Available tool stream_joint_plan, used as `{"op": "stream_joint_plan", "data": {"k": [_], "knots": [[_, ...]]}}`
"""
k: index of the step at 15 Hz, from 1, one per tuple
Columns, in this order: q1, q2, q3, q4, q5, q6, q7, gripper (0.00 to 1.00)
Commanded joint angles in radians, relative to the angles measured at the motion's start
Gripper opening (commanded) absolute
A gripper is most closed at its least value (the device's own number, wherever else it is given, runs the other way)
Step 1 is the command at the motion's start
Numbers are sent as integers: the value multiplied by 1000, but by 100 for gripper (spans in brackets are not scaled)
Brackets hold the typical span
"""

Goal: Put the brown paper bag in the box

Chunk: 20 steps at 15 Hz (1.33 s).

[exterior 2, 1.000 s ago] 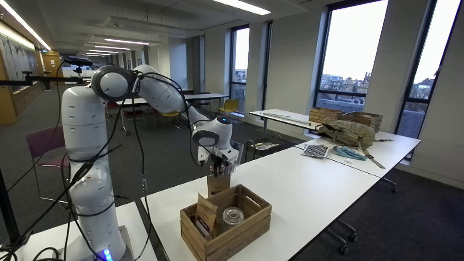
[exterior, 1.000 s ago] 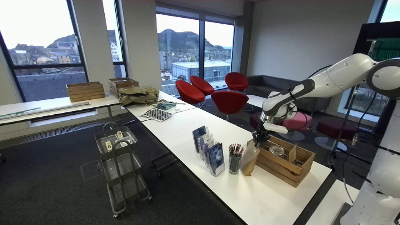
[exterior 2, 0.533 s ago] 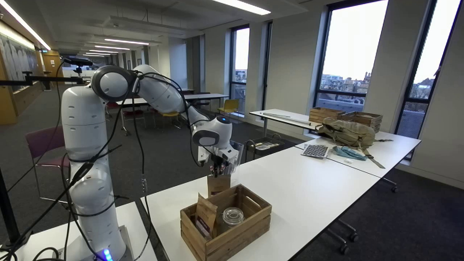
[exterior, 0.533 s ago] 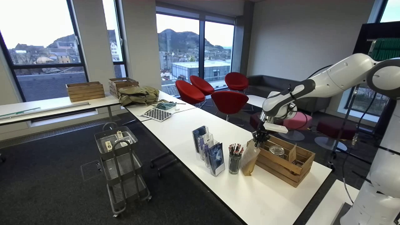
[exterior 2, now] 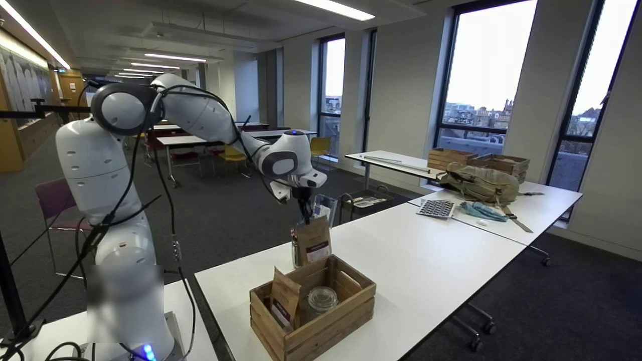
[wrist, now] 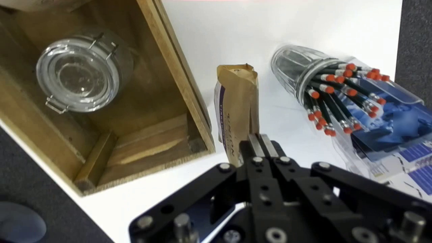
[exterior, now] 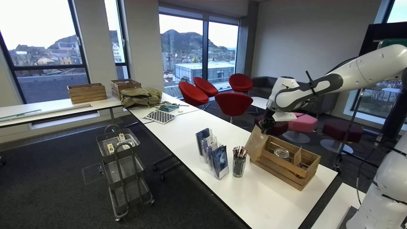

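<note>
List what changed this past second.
The gripper has risen, and the brown paper bag in its grip has come up too; in an exterior view more of the bag now shows past the box. Nothing let go. The box, the glass jar and second bag in it, and the glass of pencils look unmoved.

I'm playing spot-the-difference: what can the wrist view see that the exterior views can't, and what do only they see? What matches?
Only the wrist view: readable UNION lettering on the brown paper bag.

In both exterior views only: the green backpack, checkered board and windows.

Shared: the gripper pinching that bag's top, the box, and the glass jar inside it.
</note>
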Motion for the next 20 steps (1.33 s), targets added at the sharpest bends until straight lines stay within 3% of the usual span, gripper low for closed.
{"op": "stream_joint_plan", "data": {"k": [1, 5, 12, 20], "knots": [[-10, -135, 29, 10, -101, -31, 43, 0], [-25, -201, 43, 43, -125, -64, 75, 0], [-43, -172, 14, 83, 86, -75, 268, 0], [-121, -156, -29, 59, 153, -11, 516, 0]]}}
